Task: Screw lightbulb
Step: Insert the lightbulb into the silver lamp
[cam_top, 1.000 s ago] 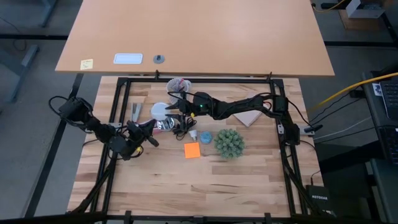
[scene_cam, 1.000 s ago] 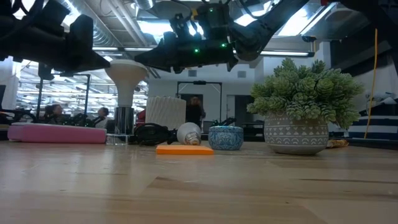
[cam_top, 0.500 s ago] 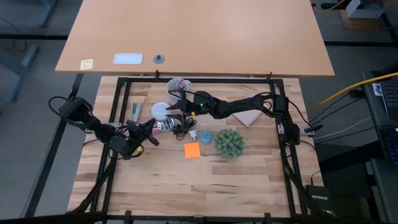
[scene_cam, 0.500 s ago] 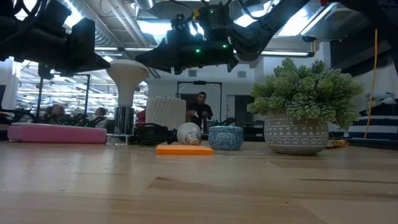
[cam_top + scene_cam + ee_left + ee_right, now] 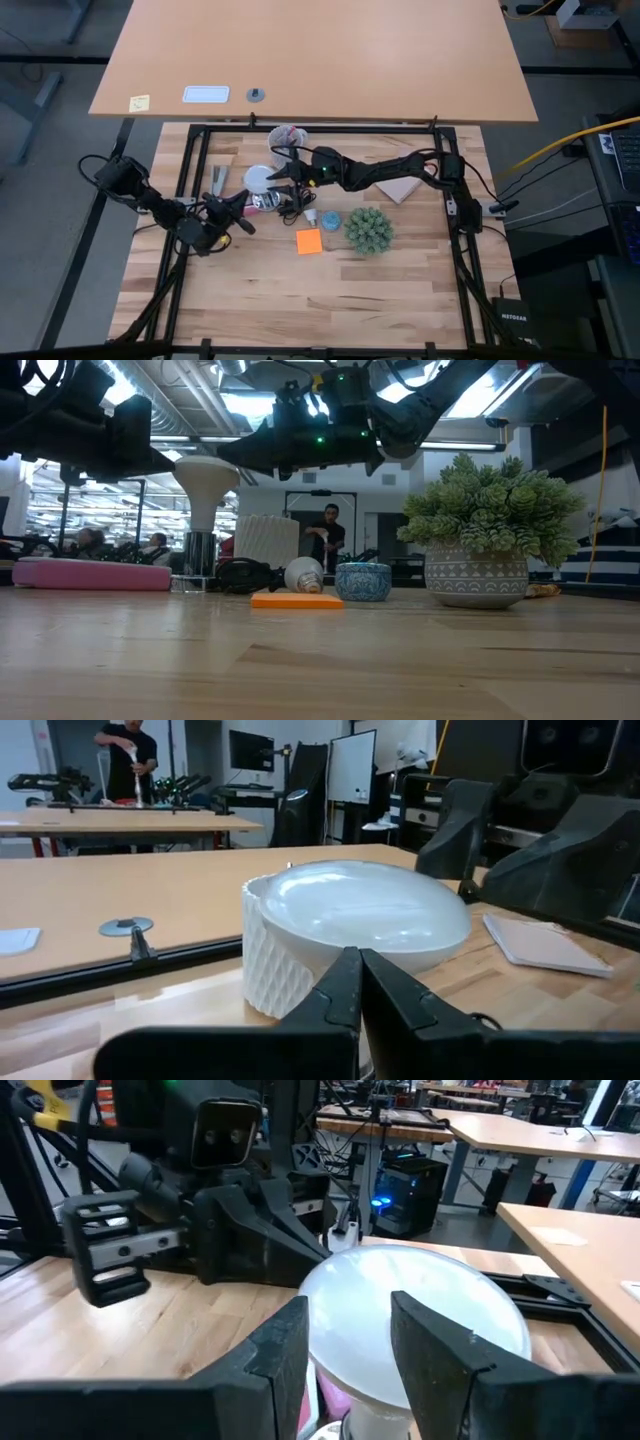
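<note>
At the left edge of the bench [image 5: 300, 300] the left arm reached in, its left hand [image 5: 243, 205] clenched with the two fingers pressed together and nothing between them. In the left wrist view those closed fingers [image 5: 352, 990] pointed at a wide white dome [image 5: 365, 915] standing just in front of a ribbed white cup [image 5: 265, 965]. A pink block [image 5: 95, 574] lay on the bench toward the left side in the low view.

Near the middle of the bench, toward its far edge, the right hand [image 5: 283, 172] hovered above that same white dome [image 5: 258, 179], raised off the surface. Its fingers [image 5: 285, 1345] stood apart, released and grasping nothing, with the dome [image 5: 420, 1310] seen through the gap between them in the right wrist view. The low view showed the dome as a white funnel-shaped piece [image 5: 205, 485] upright on a shiny base.

The lightbulb [image 5: 311, 214] lay on its side on the bench, clear of both hands, just beyond the far edge of the orange sticky note [image 5: 309, 241] and beside a tangle of black cord [image 5: 290, 205]. In the low view the lightbulb [image 5: 303, 574] rested right behind the sticky note [image 5: 296, 600], with a small blue bowl [image 5: 363, 581] just beside it.

Right of the bowl stood a green plant [image 5: 368, 229] in a patterned pot [image 5: 476, 578]. A pale flat card [image 5: 398, 189] lay under the right arm toward the far right. A person [image 5: 328, 540] stood in the room beyond the bench.
</note>
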